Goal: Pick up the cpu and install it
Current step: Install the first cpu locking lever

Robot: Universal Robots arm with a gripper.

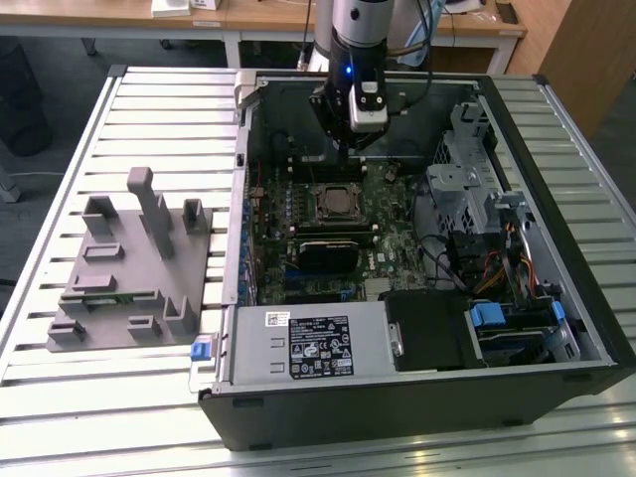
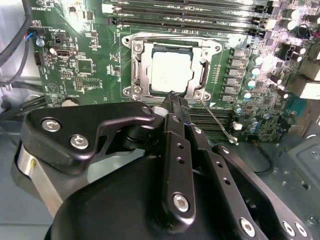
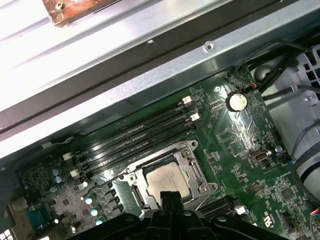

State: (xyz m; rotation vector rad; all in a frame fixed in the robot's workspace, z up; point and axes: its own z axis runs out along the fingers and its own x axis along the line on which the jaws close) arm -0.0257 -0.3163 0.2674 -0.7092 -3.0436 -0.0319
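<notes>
Your gripper (image 2: 172, 99) is nearest the lens in both wrist views (image 3: 170, 196). It is clenched, tips together, with nothing between them. In the exterior view it (image 1: 344, 154) hangs inside the open case (image 1: 397, 412), over the board and close to the socket. The slatted table (image 1: 149, 109) carries everything. The case lies on its side toward the exterior view's right, and the grey fixture (image 1: 124, 268) sits on the slats toward that view's left, well apart from the gripper. Inside the case you have the power supply (image 1: 308, 343) along the near wall and the drive cage (image 1: 467, 179) at the exterior view's right. The green board (image 1: 397, 238) lies between them and also fills the background in both wrist views (image 2: 85, 65) (image 3: 240, 150). The memory slots (image 2: 185, 12) run in a row just beside the socket (image 3: 135, 135). The socket (image 1: 320, 199) has its metal frame (image 2: 137, 70) around the chip. The cpu (image 2: 170, 72) lies flat in the socket, silvery top up, not held (image 3: 167, 177). A thin wire lever (image 2: 220, 122) sticks out slantwise from the socket corner. A coin battery (image 3: 236, 101) sits on the board, away from the socket.
</notes>
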